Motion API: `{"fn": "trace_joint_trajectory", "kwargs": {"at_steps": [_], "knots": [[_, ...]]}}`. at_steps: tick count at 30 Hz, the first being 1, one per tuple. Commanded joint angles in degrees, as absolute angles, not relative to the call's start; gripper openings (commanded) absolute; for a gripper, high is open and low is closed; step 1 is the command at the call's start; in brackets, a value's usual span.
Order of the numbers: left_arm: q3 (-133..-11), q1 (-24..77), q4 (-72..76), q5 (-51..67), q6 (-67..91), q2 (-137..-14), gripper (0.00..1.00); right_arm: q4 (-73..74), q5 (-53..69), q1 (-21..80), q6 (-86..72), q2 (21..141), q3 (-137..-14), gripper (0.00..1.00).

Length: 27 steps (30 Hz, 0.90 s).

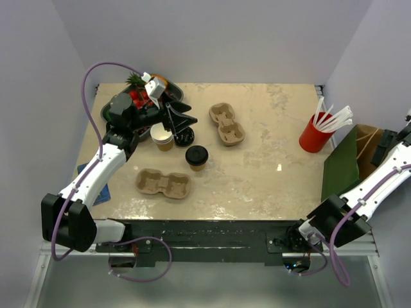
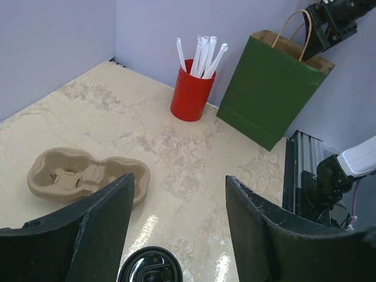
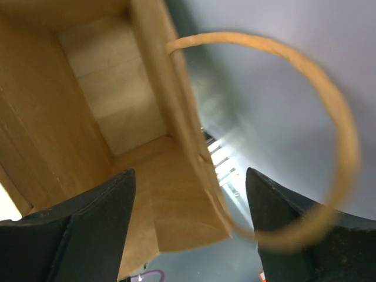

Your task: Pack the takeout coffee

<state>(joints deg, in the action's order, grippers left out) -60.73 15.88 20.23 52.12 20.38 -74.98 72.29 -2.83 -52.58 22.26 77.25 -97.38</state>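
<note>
Black fingers (image 2: 100, 229) of the left gripper (image 2: 179, 182) fill the bottom of the left wrist view. They are set well apart and hold nothing. A round black plastic lid (image 2: 151, 267) with a sip hole sits low between them; whether a cup stands under it cannot be told. From above, that lid lies just under the fingers, close beside an open kraft-tan paper cup (image 1: 162, 136) that is white inside and upright. A lidded kraft-tan paper cup (image 1: 196, 156) stands a little nearer the arms, apart from both, capped in black. All three are on the desk's left half, well away from the bag.

Two pulp cardboard two-cup carriers lie flat and unfilled, one (image 1: 227, 124) beyond the cups and one (image 1: 163, 183) nearer the arms. At the far left corner sits a black tray (image 1: 119, 102) of red and green items, too small to identify.

On the right stands a red cup of white straws (image 1: 313, 136), and beside it a dark green paper bag (image 1: 343, 160) with a kraft-brown interior and twisted paper handles. The right gripper (image 3: 189, 173) hangs over the bag's open mouth, fingers spread wide and gripping nothing, with one handle loop (image 3: 346, 135) curving across the view.

The desk (image 1: 270, 154) is glossy beige, mottled like stone. Pale lilac-grey walls (image 1: 212, 38) enclose it on three sides.
</note>
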Motion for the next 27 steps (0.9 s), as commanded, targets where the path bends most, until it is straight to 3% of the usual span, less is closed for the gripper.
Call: {"fn": "trace_joint_trajectory", "kwargs": {"at_steps": [1,14,17,20,22,27], "knots": [[-61.8,16.2,22.6,52.0,19.0,-74.4,0.67,70.2,-0.6,-53.0,23.5,77.1,-94.5,0.76],[-62.2,16.2,21.9,51.5,19.2,-75.2,0.67,66.7,3.6,-53.0,25.0,76.4,-92.6,0.5],[-62.1,16.2,21.8,51.5,19.1,-75.4,0.67,66.6,5.6,-53.0,26.1,76.2,-91.1,0.35],[-62.0,16.2,20.8,51.3,18.3,-75.3,0.67,66.2,7.1,-53.0,26.5,75.2,-90.2,0.1],[-62.2,16.2,19.2,51.5,16.8,-75.0,0.67,65.8,7.9,-53.0,26.9,74.4,-90.0,0.0],[-68.4,16.1,3.1,55.4,1.3,-74.0,0.68,68.9,14.7,-53.0,31.8,70.2,-93.2,0.0]]}}
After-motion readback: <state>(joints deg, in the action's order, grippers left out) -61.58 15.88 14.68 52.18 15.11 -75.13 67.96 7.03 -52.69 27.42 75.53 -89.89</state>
